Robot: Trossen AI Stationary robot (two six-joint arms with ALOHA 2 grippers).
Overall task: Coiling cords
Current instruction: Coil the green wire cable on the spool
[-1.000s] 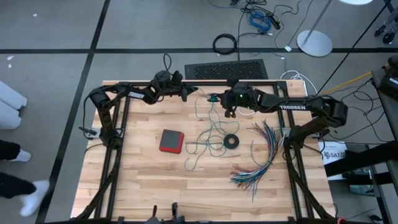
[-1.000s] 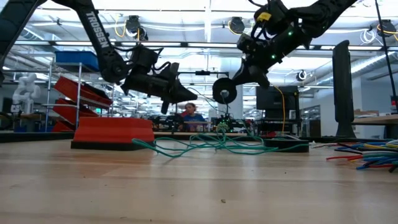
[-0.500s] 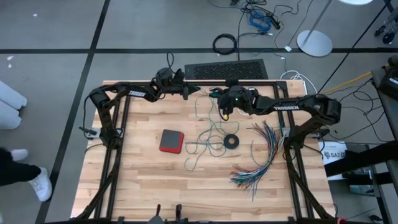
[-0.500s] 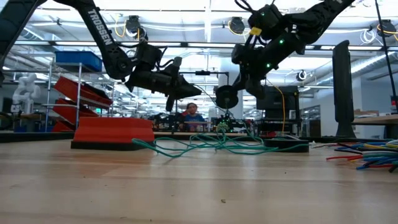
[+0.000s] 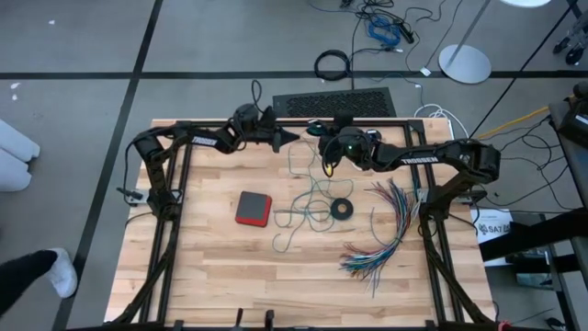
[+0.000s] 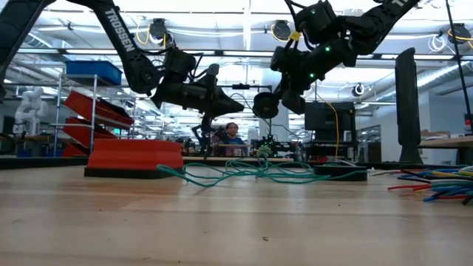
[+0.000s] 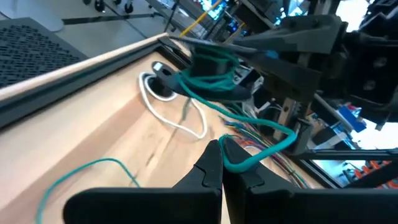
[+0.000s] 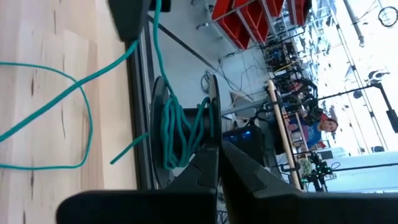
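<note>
A black spool [image 7: 210, 64] wound with the teal-green cord [image 8: 177, 134] hangs over the table's far edge, and my right gripper [image 8: 217, 149] is shut on it. From the spool the cord runs to my left gripper [image 7: 222, 146], which is shut on it close by. The rest of the teal cord [image 5: 308, 198] lies in loose loops on the table. The white cord [image 7: 171, 115] and its round black-and-white piece [image 7: 163, 87] lie on the wood below the spool. My left gripper pinches a short bend of the teal cord [image 7: 235, 163] between its two fingertips, coming nearly level from the table's left. The cord sags in a slack curve [image 7: 283, 132] back up to the spool. My right gripper pinches the rim of one spool flange [image 8: 211, 127] between its fingertips, coming nearly level from the table's right. The spool is lifted clear of the table.
A red box [image 5: 253, 209] lies left of the cord loops and a small black ring [image 5: 342, 209] right of them. A fanned bundle of multicoloured wires [image 5: 386, 230] covers the right side. A person [image 6: 233, 133] shows far behind the table.
My right gripper has carried the spool toward the table's far edge and rolled its wrist, turning the spool. My left gripper has moved toward the right, so the two grippers stand closer together. Both stay shut.
</note>
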